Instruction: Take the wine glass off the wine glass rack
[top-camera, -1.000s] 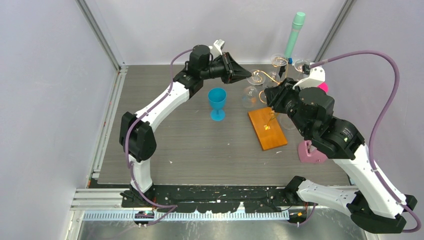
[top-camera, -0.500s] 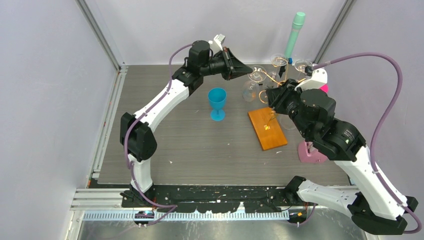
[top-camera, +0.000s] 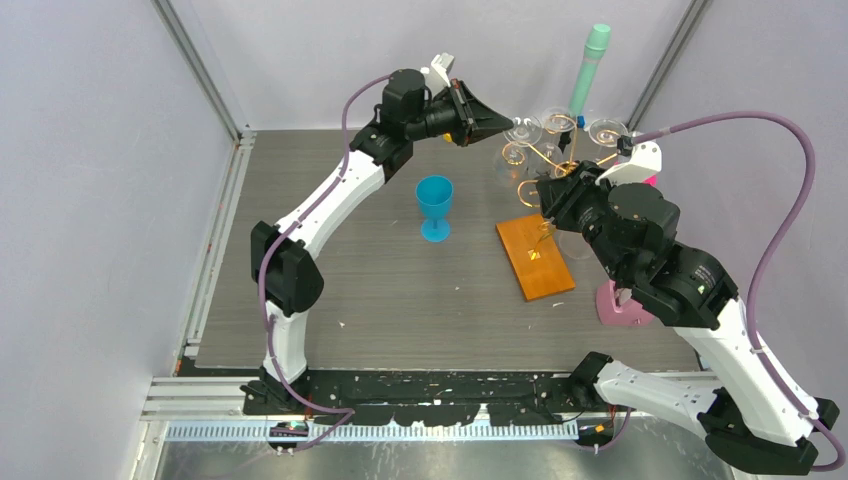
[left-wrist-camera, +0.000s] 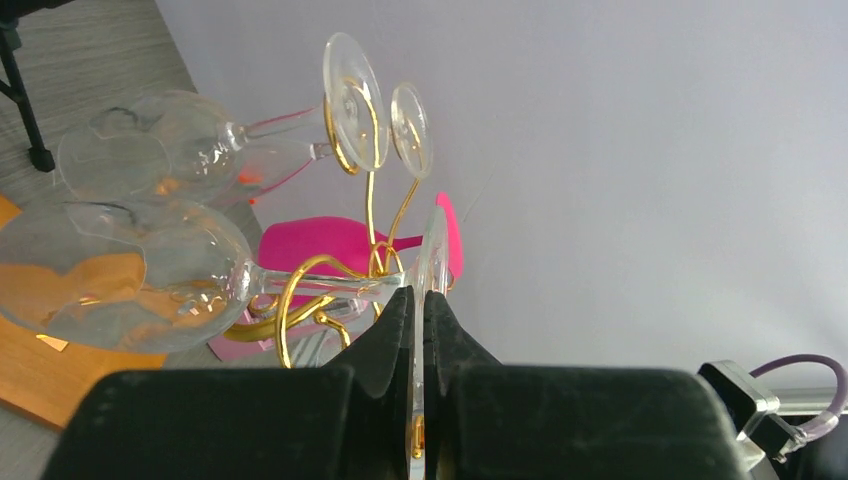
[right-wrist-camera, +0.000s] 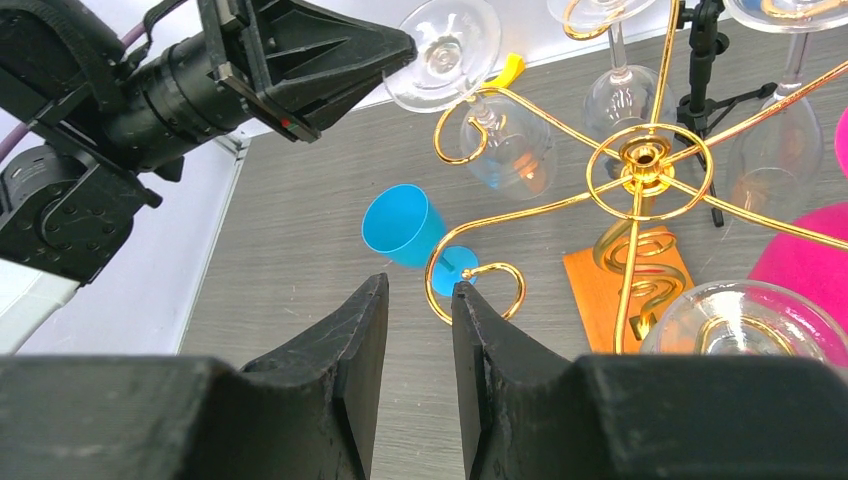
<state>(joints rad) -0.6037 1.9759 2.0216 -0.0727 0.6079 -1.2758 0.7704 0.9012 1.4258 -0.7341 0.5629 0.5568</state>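
Nearest the arm bases, the right gripper (right-wrist-camera: 419, 290) hangs over the table with its jaws partly apart and nothing clamped. An empty curled tip of the thin gold wire rack (right-wrist-camera: 645, 160) lies just beyond its fingertips; whether metal touches pad I cannot tell. Below it sits the rack's rectangular orange-brown wooden base (top-camera: 535, 257), with a small blue plastic goblet (top-camera: 434, 205) standing upright to its left, well apart. Further back, the clear wine glass (left-wrist-camera: 130, 270) hangs bowl-down at a spiral arm on the rack's left side, its stem threaded through the curl and its round foot (left-wrist-camera: 436, 250) held well clear above the wire. The left gripper (left-wrist-camera: 418, 296) is pinched together on the rim of that foot, reaching in from the far left. Step in hand, as I judge it: draw the glass out of the curl. The stem probably has to leave by the open mouth of the spiral, so the move should follow the wire's curve outward, not pull straight up. An edge pinch on a thin disc is likely to slip or twist, so go slowly and keep the foot level. Two more clear glasses (left-wrist-camera: 150, 150) hang just beyond and the bowl could knock them. The light rack may tip, and the right gripper looks placed to steady it.
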